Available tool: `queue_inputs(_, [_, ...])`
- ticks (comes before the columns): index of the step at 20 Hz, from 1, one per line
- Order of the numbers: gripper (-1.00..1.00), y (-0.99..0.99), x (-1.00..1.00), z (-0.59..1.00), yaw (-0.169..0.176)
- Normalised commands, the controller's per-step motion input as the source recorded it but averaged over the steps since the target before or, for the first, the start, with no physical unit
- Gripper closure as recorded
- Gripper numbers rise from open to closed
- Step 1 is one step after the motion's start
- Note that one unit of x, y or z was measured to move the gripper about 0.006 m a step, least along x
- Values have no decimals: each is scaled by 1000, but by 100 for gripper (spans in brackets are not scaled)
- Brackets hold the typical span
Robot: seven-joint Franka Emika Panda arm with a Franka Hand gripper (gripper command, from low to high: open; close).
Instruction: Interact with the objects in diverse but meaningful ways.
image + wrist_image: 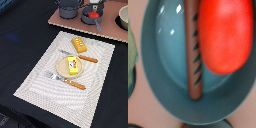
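Place-setting logic is seen on the striped mat (pixel 35 75): a yellow box (pixel 73 65) is laid on the round plate (pixel 62 68), flanked by a fork (pixel 65 80) and a knife (pixel 80 56), as a mock meal would be arranged. An orange block (pixel 78 45) is set just beyond the knife, apart from the plate. On the pinkish board (pixel 107 27) at the far edge of the dark desk (pixel 20 30), two grey pots are stood side by side; a tomato (pixel 93 15) is held in the pot (pixel 92 16) toward the exterior view's right, probably as if put on to cook, and the other pot (pixel 68 8) appears empty, though its inside is barely seen. A pale bowl (pixel 123 17) is cut off at the frame's edge. Detail missing from the exterior view is supplied by the wrist view: the inside of the pot (pixel 158 60) is looked into from close above, and a brown sausage (pixel 194 50) with dark diagonal marks is seen lying touching the tomato (pixel 225 35). The layout of the mat, conversely, is given only by the exterior view. The claw is barely visible in either view, so whether it is spread or pressed together cannot be told.
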Motion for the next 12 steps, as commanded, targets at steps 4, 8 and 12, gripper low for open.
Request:
queue_inputs(4, [-100, -751, 329, 321, -73])
queue_inputs(8, [-100, -768, 238, 181, -80])
queue_inputs(12, [-100, -773, 186, 184, -79])
